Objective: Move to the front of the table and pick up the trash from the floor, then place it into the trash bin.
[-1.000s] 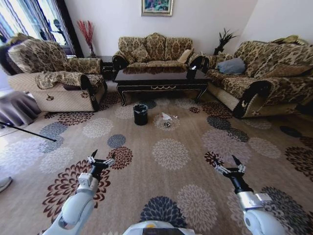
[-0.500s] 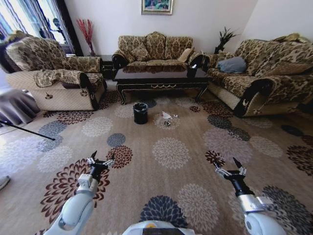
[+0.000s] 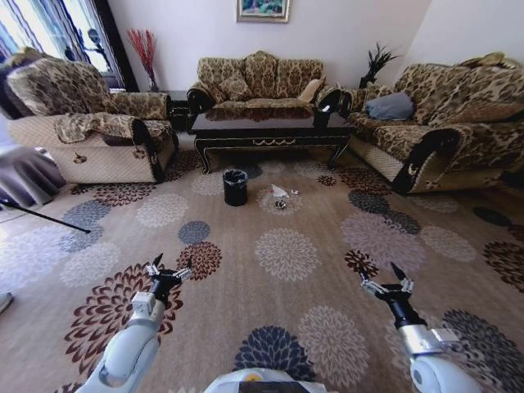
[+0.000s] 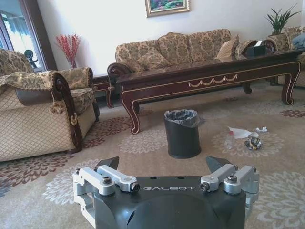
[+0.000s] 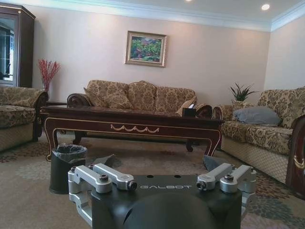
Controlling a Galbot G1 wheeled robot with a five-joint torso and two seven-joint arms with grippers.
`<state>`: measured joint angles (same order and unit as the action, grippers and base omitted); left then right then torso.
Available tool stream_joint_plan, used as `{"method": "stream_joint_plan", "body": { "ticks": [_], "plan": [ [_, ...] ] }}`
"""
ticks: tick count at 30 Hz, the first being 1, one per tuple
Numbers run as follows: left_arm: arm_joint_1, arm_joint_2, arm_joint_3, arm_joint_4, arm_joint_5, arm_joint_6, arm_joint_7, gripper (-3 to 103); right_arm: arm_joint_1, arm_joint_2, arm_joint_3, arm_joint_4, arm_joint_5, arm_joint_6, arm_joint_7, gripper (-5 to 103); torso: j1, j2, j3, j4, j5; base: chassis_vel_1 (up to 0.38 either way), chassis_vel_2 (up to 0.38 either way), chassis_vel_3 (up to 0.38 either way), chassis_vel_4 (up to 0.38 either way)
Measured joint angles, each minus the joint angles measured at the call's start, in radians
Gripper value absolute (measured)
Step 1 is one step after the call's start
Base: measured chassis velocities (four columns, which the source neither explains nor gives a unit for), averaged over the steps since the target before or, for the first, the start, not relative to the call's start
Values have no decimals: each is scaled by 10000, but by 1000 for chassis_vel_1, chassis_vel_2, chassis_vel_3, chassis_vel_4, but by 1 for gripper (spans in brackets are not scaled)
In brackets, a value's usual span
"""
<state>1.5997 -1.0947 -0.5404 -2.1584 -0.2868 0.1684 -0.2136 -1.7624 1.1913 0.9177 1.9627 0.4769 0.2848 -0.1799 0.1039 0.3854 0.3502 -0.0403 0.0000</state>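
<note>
trash (image 3: 279, 196) lying on the floor (image 3: 286, 254) just right of the trash bin (image 3: 235, 187), near side of the table (image 3: 266, 131) | likely light: limp sheet, slick bottle, best taken across its body | left gripper (image 3: 169, 268) and right gripper (image 3: 390, 282) hanging far short of it, fingers spread, holding nothing

Trash bin (image 3: 235, 187) before table (image 3: 270, 131), trash (image 3: 279, 196) beside it.
</note>
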Motion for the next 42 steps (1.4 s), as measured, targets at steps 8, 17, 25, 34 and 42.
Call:
{"method": "stream_joint_plan", "body": {
  "ticks": [8,17,25,34,42],
  "plan": [
    [12,-40,65,-44,24,15,-39,100,2,70,-8,-24,16,16,-1,100,-119,-358,-238,0,0,0,0,0,0],
    [27,-24,46,-57,8,20,-42,100,42,135,-29,-78,1,30,-4,100,-231,-663,-431,0,0,0,0,0,0],
    [11,-123,64,-19,3,22,-41,100,53,217,-29,-222,-29,45,-18,100,-316,-1004,-686,0,0,0,0,0,0],
    [-23,-119,100,20,-78,15,-37,100,115,309,-29,-286,-64,53,-22,100,-425,-1366,-942,-1,0,0,0,0,0],
    [-6,-168,143,31,-78,-3,-35,100,129,365,-59,-357,-106,91,-31,100,-505,-1647,-1140,0,0,0,0,0,0]
  ]
}}
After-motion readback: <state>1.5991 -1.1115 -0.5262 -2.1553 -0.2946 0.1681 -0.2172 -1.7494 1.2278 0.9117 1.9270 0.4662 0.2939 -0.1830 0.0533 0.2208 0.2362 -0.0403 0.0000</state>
